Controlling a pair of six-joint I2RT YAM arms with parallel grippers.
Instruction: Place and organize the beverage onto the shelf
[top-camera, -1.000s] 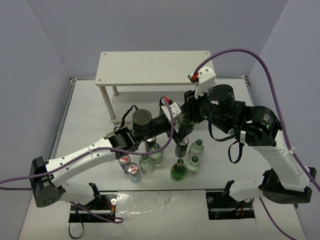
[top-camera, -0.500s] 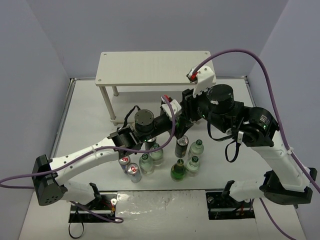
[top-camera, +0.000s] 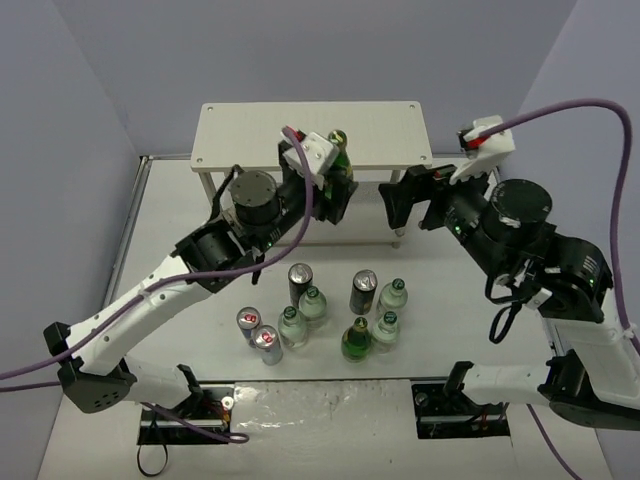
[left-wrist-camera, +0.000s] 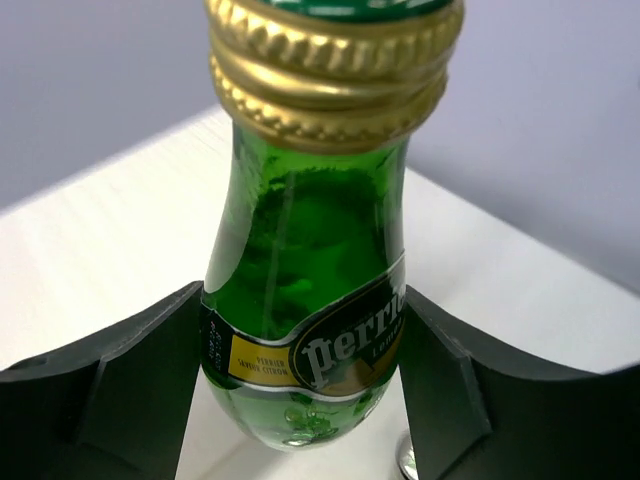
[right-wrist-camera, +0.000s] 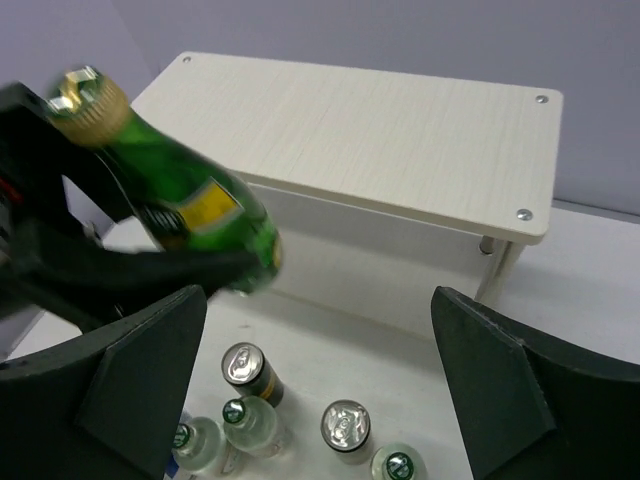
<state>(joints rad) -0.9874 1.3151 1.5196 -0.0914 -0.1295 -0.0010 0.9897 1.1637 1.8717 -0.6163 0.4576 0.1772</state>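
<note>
A dark-green glass bottle (top-camera: 340, 152) with a gold cap hangs in the air at the front edge of the shelf (top-camera: 250, 135), tilted. My left gripper (top-camera: 334, 192) is shut on its body; in the left wrist view the bottle (left-wrist-camera: 310, 290) fills the gap between both fingers (left-wrist-camera: 130, 385). My right gripper (top-camera: 408, 200) is open and holds nothing, to the right of the bottle. In the right wrist view the bottle (right-wrist-camera: 195, 195) is at upper left and the shelf top (right-wrist-camera: 370, 125) lies behind it. The rest of the beverage stands on the table: black cans (top-camera: 300, 277), clear bottles (top-camera: 313, 305), a green bottle (top-camera: 356, 341).
Two silver cans (top-camera: 258, 333) stand at the left of the cluster. One white shelf leg (top-camera: 213, 210) is at left, another (right-wrist-camera: 497, 270) near my right gripper. Grey walls close in the table on three sides. Purple cables arc over both arms.
My right gripper has opened, let go of the green bottle and drawn back to the right. My left gripper closed on the bottle and lifted it to the shelf's front edge.
</note>
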